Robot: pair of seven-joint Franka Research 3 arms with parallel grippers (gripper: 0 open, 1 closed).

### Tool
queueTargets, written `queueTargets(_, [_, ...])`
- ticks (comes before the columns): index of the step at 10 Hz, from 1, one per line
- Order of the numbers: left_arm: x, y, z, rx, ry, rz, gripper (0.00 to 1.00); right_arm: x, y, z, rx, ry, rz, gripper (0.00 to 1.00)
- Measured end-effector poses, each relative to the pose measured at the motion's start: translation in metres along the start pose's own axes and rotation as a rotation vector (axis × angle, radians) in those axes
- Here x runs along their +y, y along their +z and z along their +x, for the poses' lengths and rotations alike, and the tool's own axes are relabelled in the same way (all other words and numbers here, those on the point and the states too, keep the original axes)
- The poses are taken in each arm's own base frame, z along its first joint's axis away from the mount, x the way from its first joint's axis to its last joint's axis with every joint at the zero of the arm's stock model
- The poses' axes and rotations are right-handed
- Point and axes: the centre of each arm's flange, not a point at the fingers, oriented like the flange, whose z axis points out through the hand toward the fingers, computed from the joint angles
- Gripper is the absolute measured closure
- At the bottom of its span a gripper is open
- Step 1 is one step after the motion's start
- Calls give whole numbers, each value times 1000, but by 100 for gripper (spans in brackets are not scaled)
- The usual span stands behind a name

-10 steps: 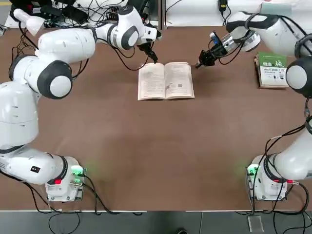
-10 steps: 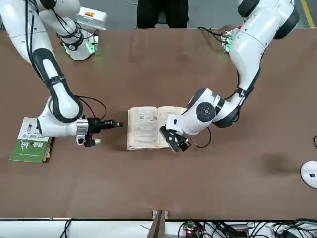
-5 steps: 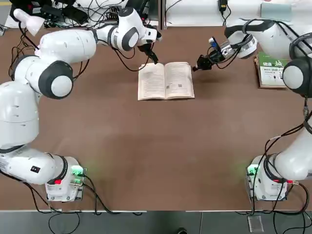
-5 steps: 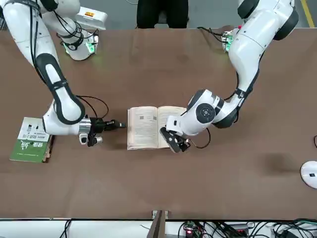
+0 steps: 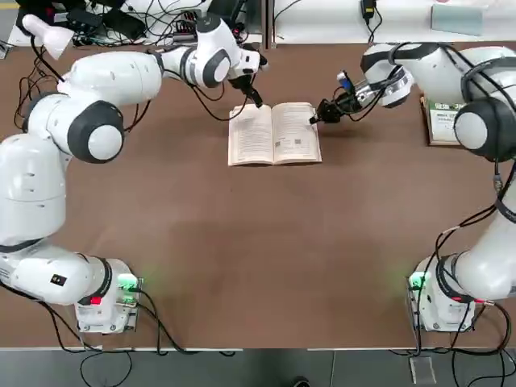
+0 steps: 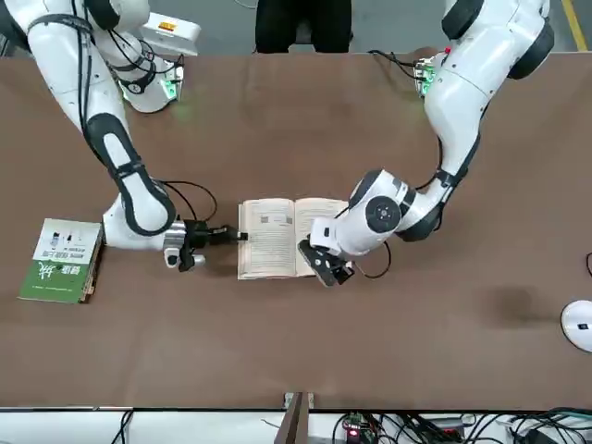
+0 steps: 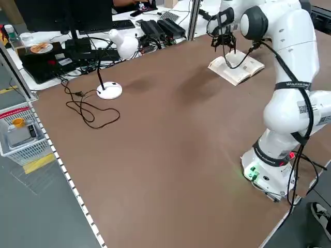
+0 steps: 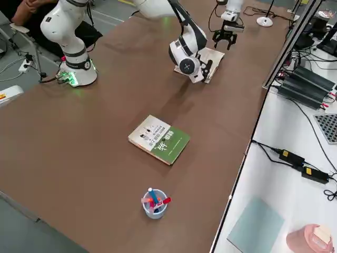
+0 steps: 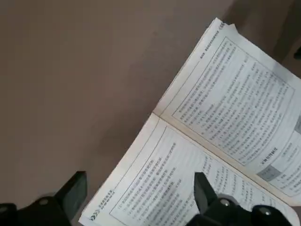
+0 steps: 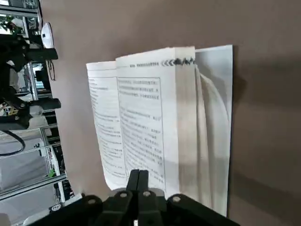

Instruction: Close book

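Right pincer [image 10: 139, 175] shut, left pincer [image 9: 140, 186] open, both near open book [image 5: 275, 135]

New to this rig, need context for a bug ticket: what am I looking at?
Two robot arms side by side at a brown table, seen from overhead, from the front, from each side and from each wrist. An open book lies on the table. The left claw, open, is by the book's left part; the right claw, shut, is at its right edge. Neither holds anything. A green-and-white book and a cup of pens sit off on the right arm's side. Task: close the book.
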Motion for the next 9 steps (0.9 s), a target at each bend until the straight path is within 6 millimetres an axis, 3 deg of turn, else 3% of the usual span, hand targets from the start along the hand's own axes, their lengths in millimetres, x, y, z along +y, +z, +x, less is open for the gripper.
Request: queueTargets(9, [0, 20, -3, 17, 2, -5, 0, 3, 9, -4, 17, -2, -42, 99])
